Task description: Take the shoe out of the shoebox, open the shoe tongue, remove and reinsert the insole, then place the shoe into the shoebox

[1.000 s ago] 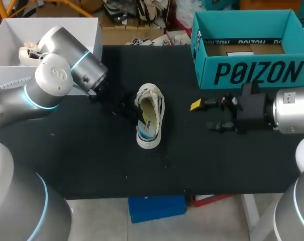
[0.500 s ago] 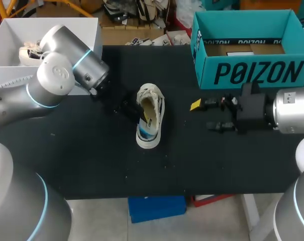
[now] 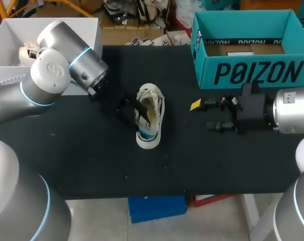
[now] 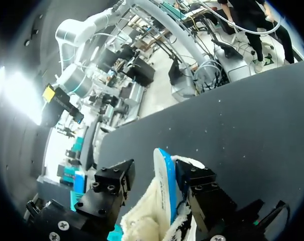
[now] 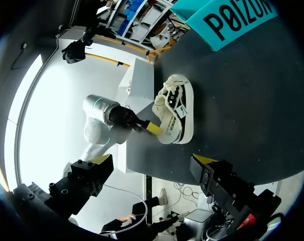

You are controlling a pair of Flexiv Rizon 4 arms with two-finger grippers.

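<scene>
Head view: cream canvas low-top sneaker [image 3: 156,108] w/ black stripes and a blue-white heel end sits sole-down mid black counter [image 3: 91,155], well apart from teal cardboard shoebox [image 3: 252,73]. Left gripper [image 3: 135,116]: jaws apart, one finger in the shoe's opening, other outside. Right gripper [image 3: 206,115]: jaws apart, nothing held, near box.
</scene>
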